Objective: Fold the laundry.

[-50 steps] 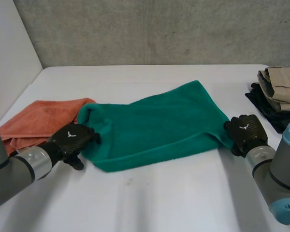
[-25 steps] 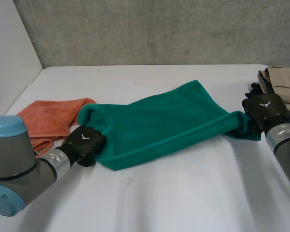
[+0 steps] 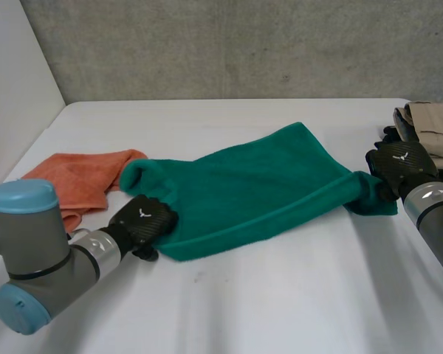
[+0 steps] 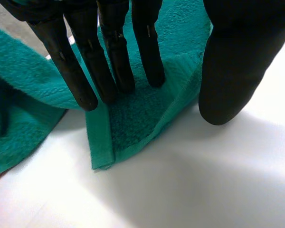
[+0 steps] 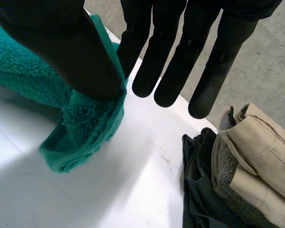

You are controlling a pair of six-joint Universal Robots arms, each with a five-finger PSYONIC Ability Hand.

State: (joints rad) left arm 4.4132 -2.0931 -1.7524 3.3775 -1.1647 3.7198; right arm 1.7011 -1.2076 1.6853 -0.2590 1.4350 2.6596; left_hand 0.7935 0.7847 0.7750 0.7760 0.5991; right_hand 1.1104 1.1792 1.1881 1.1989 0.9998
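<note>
A green towel (image 3: 251,188) lies slantwise across the middle of the white table (image 3: 280,295), its left end bunched into a roll. My left hand (image 3: 144,220) is at its near left corner; in the left wrist view its straight fingers (image 4: 109,61) lie on top of that folded corner (image 4: 133,123), while the thumb stands apart beside the cloth's edge. My right hand (image 3: 400,166) is at the towel's right corner, which is stretched out toward it. There the thumb (image 5: 71,52) pinches the green cloth (image 5: 80,128) against a finger, and the other fingers stay straight.
An orange towel (image 3: 74,177) lies crumpled at the left, just behind my left arm. A folded beige garment (image 3: 432,129) on a dark one (image 3: 421,181) is stacked at the right edge, right beside my right hand, with the beige garment (image 5: 256,152) close to its fingertips.
My right hand has closed on the right corner and drawn it rightward toward the stack. My left hand has slid from the towel's left end to its near corner.
</note>
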